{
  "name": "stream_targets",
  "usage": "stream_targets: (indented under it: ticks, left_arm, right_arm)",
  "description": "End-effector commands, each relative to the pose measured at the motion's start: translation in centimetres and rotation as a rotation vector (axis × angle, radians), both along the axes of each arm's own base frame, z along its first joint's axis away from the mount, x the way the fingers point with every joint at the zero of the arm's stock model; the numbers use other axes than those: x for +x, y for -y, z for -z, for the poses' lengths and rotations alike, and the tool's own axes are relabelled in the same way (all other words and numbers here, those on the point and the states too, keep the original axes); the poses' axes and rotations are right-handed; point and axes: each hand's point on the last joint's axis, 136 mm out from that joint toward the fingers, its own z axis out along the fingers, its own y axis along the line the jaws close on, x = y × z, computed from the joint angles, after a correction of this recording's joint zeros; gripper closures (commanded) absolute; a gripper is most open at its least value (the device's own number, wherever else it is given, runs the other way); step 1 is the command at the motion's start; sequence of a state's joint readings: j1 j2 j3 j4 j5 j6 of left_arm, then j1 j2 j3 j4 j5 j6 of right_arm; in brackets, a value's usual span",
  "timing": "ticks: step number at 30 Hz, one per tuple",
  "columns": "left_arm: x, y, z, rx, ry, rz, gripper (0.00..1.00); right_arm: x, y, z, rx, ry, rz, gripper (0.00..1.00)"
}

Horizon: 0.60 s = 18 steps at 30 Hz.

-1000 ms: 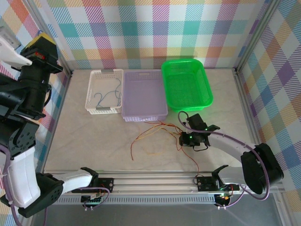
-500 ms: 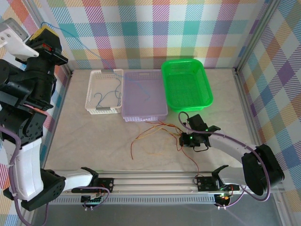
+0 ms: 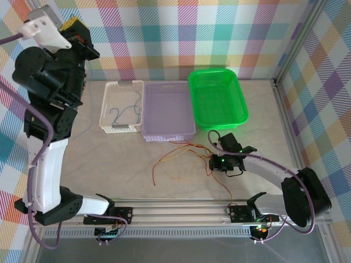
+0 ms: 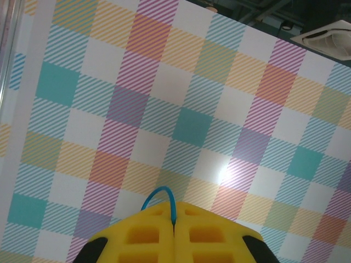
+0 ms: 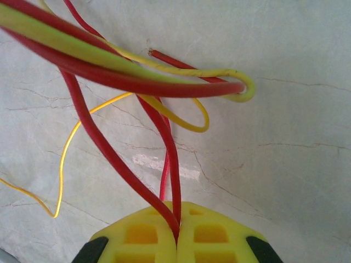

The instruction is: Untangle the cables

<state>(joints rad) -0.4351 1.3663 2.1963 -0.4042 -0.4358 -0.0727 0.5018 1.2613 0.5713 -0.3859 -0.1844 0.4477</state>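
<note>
cables (image 5: 164,83): right hand (image 5: 176,230) clamps red strands (image 5: 112,159) over the table (image 5: 285,137), raised left hand (image 4: 174,224) clamps a blue cable (image 4: 159,189).

Left wrist view: blue cable (image 4: 159,197), a short loop, the rest pinched out of sight between the pads (image 4: 142,236) of the left gripper (image 4: 174,222), themselves cut off at 6 o'clock.
Right wrist view: red cables (image 5: 104,150) blurred near the lens, leaving at 10 o'clock; yellow cable (image 5: 61,164) cut at 9 o'clock.
</note>
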Motion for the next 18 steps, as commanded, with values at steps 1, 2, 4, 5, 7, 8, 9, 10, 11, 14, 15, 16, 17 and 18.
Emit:
stream_targets:
  ticks: [1, 2, 4, 5, 7, 8, 9, 10, 11, 14, 15, 16, 17, 18]
  left_arm:
    - [0.0, -0.5, -1.8, 0.003, 0.073, -0.025, 1.00]
    - [0.2, -0.4, -1.9, 0.006, 0.077, -0.027, 1.00]
    - [0.8, -0.5, -2.0, 0.013, 0.084, -0.042, 1.00]
    - [1.2, -0.4, -1.8, 0.020, 0.081, -0.046, 1.00]
    - [1.8, -0.4, -1.6, 0.034, 0.072, -0.060, 1.00]
    - [1.8, -0.5, -2.3, 0.026, 0.102, -0.066, 1.00]
    - [2.1, -0.4, -2.3, 0.033, 0.105, -0.072, 1.00]
    - [2.4, -0.4, -2.2, 0.041, 0.106, -0.079, 1.00]
    - [2.7, -0.4, -2.2, 0.047, 0.109, -0.087, 1.00]
    - [3.5, -0.5, -2.2, 0.061, 0.115, -0.113, 1.00]
    - [3.9, -0.6, -2.1, 0.061, 0.117, -0.118, 1.00]
    - [4.2, -0.6, -2.1, 0.064, 0.119, -0.120, 1.00]
    - [4.4, -0.6, -2.1, 0.062, 0.120, -0.120, 1.00]
    - [4.7, -0.5, -2.1, 0.061, 0.122, -0.118, 1.00]
  right_arm:
    - [-0.2, 0.0, 0.3, 0.001, -0.025, -0.013, 1.00]
    - [-0.3, 0.0, 0.3, -0.001, -0.029, -0.013, 1.00]
    - [-0.3, 0.0, 0.4, -0.001, -0.031, -0.014, 1.00]
    - [-0.3, 0.0, 0.4, -0.001, -0.033, -0.015, 1.00]
    - [-0.3, -0.1, 0.4, 0.003, -0.038, -0.019, 1.00]
    - [-0.3, -0.1, 0.4, 0.003, -0.039, -0.021, 1.00]
    - [-0.3, -0.2, 0.4, 0.004, -0.039, -0.023, 1.00]
    - [-0.3, -0.2, 0.4, 0.004, -0.041, -0.024, 1.00]
    - [-0.3, -0.2, 0.5, 0.005, -0.042, -0.026, 1.00]
    - [-0.4, -0.3, 0.4, 0.010, -0.045, -0.030, 1.00]
    - [-0.4, -0.3, 0.4, 0.011, -0.045, -0.031, 1.00]
    - [-0.5, -0.3, 0.5, 0.011, -0.047, -0.034, 1.00]
    - [-0.5, -0.4, 0.5, 0.012, -0.049, -0.035, 1.00]
    - [-0.5, -0.4, 0.5, 0.013, -0.050, -0.036, 1.00]
